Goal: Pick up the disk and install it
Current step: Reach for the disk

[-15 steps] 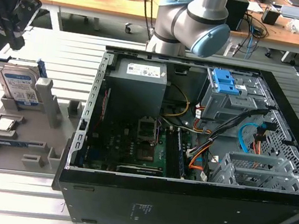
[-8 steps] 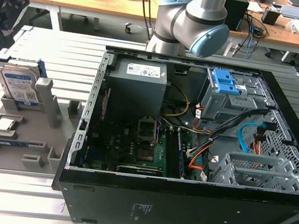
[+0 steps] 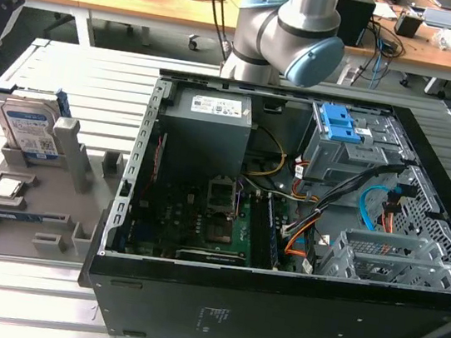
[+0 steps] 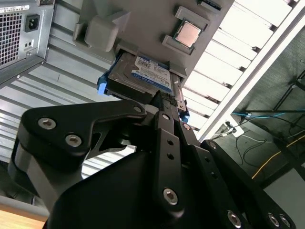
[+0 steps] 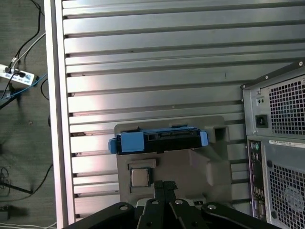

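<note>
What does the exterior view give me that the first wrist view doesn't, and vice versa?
Exterior view: the case's open interior, with motherboard, power supply and the drive cage with blue latches. It also shows the disk's labelled face, on edge in the grey fixture at the exterior view's left.
First wrist view: the case's rear panel with its vents, the disk's edge in its blue carrier, the gripper pointing toward the fixture, and floor cables.
Both: the disk seated in the fixture, the processor chip, the slatted table.
</note>
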Available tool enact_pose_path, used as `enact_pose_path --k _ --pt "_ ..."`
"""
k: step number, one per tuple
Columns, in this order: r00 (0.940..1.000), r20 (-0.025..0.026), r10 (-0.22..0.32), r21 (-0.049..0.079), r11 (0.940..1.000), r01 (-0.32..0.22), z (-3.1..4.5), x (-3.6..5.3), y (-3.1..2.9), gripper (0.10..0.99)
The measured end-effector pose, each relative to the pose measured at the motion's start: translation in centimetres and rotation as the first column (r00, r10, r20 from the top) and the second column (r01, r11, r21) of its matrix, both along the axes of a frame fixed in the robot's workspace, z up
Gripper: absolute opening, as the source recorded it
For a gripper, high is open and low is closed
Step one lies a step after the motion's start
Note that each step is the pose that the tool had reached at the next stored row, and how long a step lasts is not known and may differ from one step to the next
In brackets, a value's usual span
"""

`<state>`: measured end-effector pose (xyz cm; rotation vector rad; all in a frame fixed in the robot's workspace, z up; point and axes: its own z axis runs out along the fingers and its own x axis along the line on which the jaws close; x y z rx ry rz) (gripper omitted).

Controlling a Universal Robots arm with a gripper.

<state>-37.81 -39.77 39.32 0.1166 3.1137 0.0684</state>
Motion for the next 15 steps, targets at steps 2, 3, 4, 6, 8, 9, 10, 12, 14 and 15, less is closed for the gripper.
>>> enact_pose_path --k 2,3,4,6,8,9,10,12,14,15 --pt "1.0000 0.0000 0.000 -0.001 1.0000 0.000 0.00 -0.45 0.26 0.106" --pt "1.0000 -0.0001 0.000 -0.002 1.0000 0.000 0.00 -0.85 0.35 0.106" --pt "1.0000 0.0000 0.000 -0.002 1.0000 0.000 0.00 -1.12 0.38 0.106" --pt "1.0000 0.0000 0.000 -0.002 1.0000 0.000 0.00 -2.24 0.39 0.106" --pt "1.0000 0.0000 0.000 -0.002 1.0000 0.000 0.00 -3.50 0.40 0.106" --pt "1.0000 0.0000 0.000 -0.002 1.0000 0.000 0.00 -3.70 0.40 0.106" --pt "1.0000 -0.0001 0.000 -0.002 1.0000 0.000 0.00 -3.82 0.40 0.106" --pt "1.0000 0.0000 0.000 -0.002 1.0000 0.000 0.00 -3.85 0.40 0.106" --pt "1.0000 0.0000 0.000 -0.002 1.0000 0.000 0.00 -3.87 0.40 0.106" --pt "1.0000 0.0000 0.000 -0.002 1.0000 0.000 0.00 -3.88 0.40 0.106"
